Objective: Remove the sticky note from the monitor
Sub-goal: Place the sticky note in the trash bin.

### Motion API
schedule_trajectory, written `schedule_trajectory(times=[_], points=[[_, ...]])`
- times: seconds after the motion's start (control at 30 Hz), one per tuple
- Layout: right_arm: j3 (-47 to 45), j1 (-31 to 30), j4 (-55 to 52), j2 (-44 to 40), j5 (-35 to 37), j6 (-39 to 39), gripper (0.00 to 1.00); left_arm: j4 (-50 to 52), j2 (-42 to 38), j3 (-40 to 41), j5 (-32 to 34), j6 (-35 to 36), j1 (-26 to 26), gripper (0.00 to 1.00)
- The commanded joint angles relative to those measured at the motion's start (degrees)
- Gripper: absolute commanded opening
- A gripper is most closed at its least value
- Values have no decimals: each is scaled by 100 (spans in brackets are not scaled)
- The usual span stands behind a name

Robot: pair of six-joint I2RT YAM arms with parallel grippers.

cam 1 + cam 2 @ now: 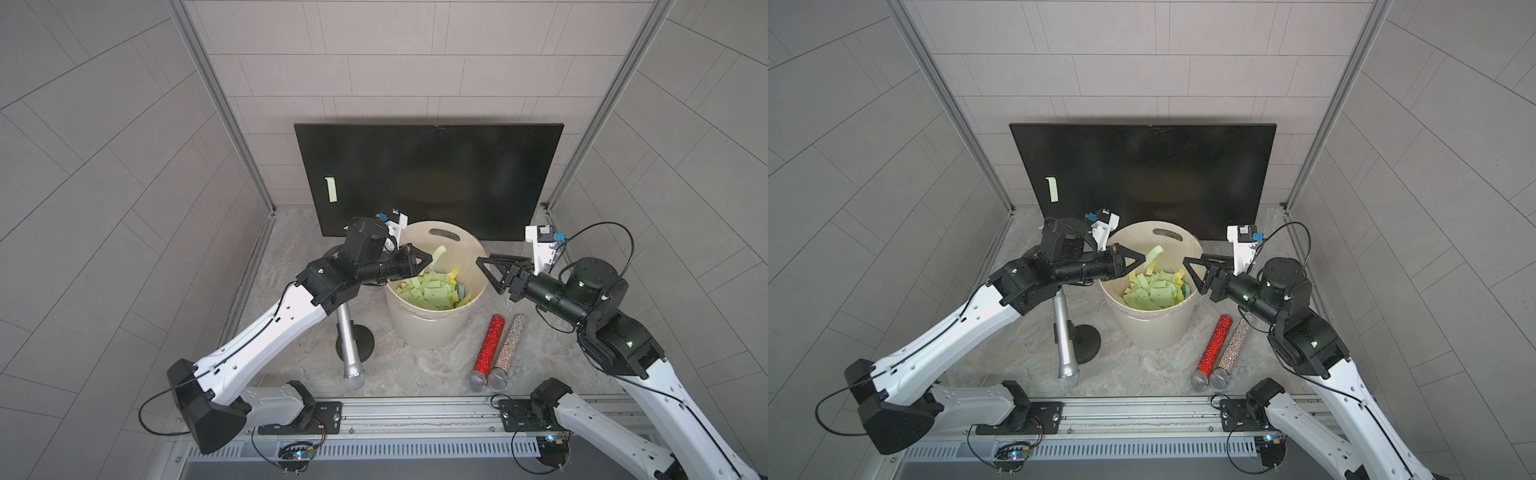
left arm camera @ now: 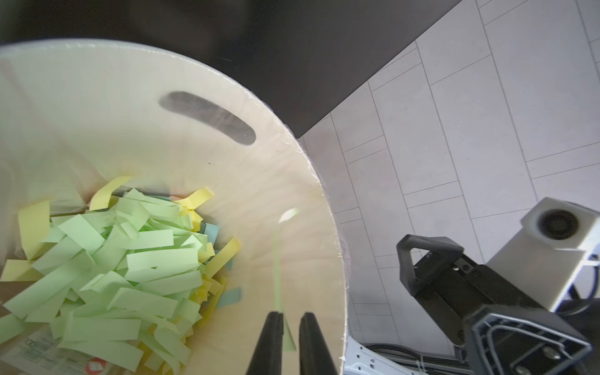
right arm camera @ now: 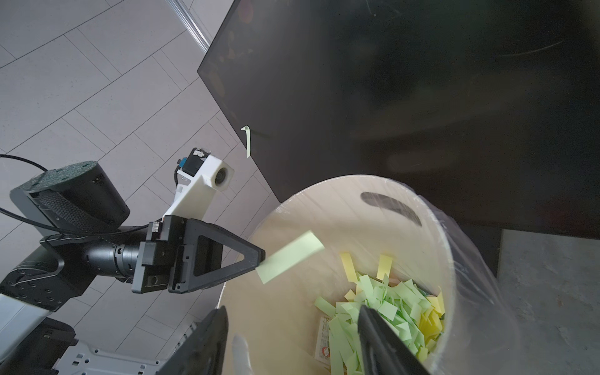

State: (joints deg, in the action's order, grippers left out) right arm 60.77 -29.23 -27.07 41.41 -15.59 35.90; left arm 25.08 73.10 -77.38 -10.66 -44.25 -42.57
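Monitor: The monitor [image 1: 428,174] stands on its long edge at the back of the counter [image 1: 415,374] and leans on the wall. Its long side runs left to right. The black screen faces the arms.
Sticky note: A pale green sticky note [image 1: 331,189] is on the screen, about halfway up near the robot's left edge. Its long side runs up and down. Its top end curls off the glass.
Left tool: The left tool [image 1: 430,261] is over the bucket [image 1: 424,328]. Its fingers [image 2: 269,341] are a little apart. A loose green strip [image 1: 438,252] sits at the tips and points up and away from them. I cannot tell if it is stuck to a finger.
Right tool: The right tool [image 1: 488,274] is at the other side of the bucket's rim. Its fingers are wide apart, with nothing between them.
Bucket: It is cream with a clear bag inside. Green, yellow and a few blue paper strips lie in it.
Writing: A printed card [image 3: 323,341] lies under the strips. It has a red mark, but the words are too small to read.
Microphones: Three microphones [image 1: 488,345] are on the counter near the bucket.
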Motion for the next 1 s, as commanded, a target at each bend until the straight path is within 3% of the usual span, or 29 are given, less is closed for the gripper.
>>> schedule_trajectory(times=[0.0, 0.6, 0.8, 0.97], points=[[84, 31, -70, -63, 39, -102, 68, 144, 40, 43, 97, 142, -41, 23], [198, 58, -184, -63, 74, -245, 85, 339, -398, -456, 478, 606, 102, 66], [212, 67, -177, -76, 113, -301, 92, 516, -719, -666, 236, 624, 677, 80], [194, 74, -191, -112, 183, -328, 96, 617, -934, -721, -128, 560, 1490, 92]])
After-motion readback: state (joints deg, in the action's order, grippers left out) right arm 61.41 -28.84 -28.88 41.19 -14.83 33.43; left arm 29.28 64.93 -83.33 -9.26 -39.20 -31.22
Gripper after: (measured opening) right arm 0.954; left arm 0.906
